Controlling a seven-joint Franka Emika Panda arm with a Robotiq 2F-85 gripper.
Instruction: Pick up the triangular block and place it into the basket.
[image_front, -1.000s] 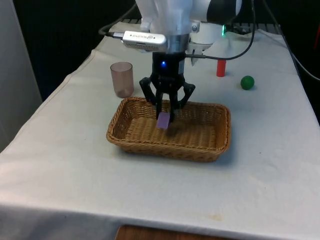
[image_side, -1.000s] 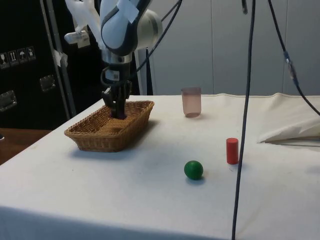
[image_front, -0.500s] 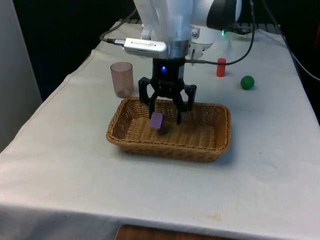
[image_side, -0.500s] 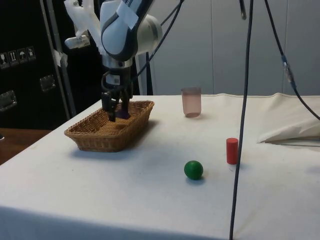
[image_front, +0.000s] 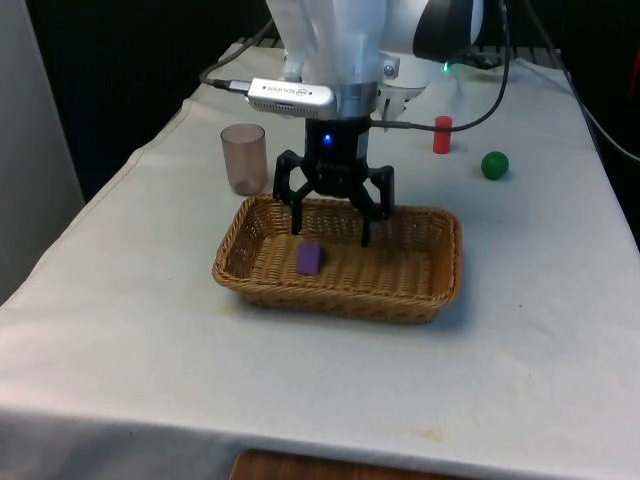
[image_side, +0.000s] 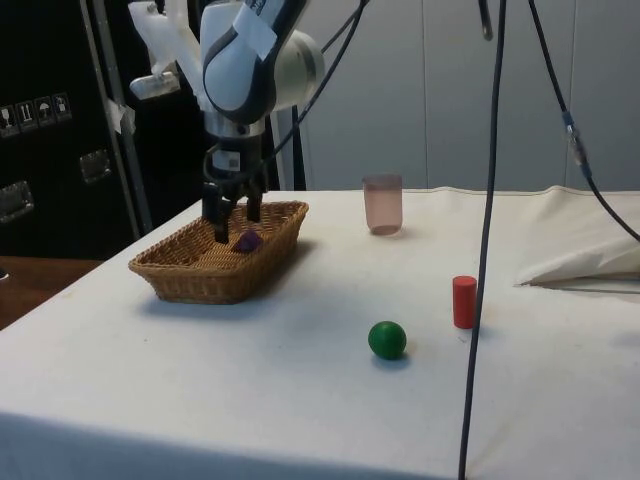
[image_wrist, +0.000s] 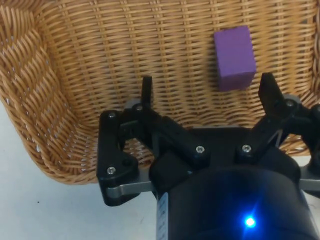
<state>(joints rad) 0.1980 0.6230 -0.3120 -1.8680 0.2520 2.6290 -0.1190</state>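
Block's down. The purple block (image_front: 309, 258) is lying on the woven floor of the basket (image_front: 436, 290), toward the front view's left half, loose and touching nothing but wicker. The wrist view shows it (image_wrist: 234, 57) flat on the weave, apart from both fingers.

My gripper (image_front: 331, 237) is spread wide and empty, hanging just above the basket floor with the block beside one fingertip, not between the jaws. In the side view the gripper (image_side: 232, 228) sits inside the basket's outline, fingers pointing down.

Status: pick done, place done as far as I can judge. Left: lift straight up and clear the rim.

Cup (image_front: 244, 158), red cylinder (image_front: 441, 135) and green ball (image_front: 494, 165) stand on the tabletop well apart from the basket.
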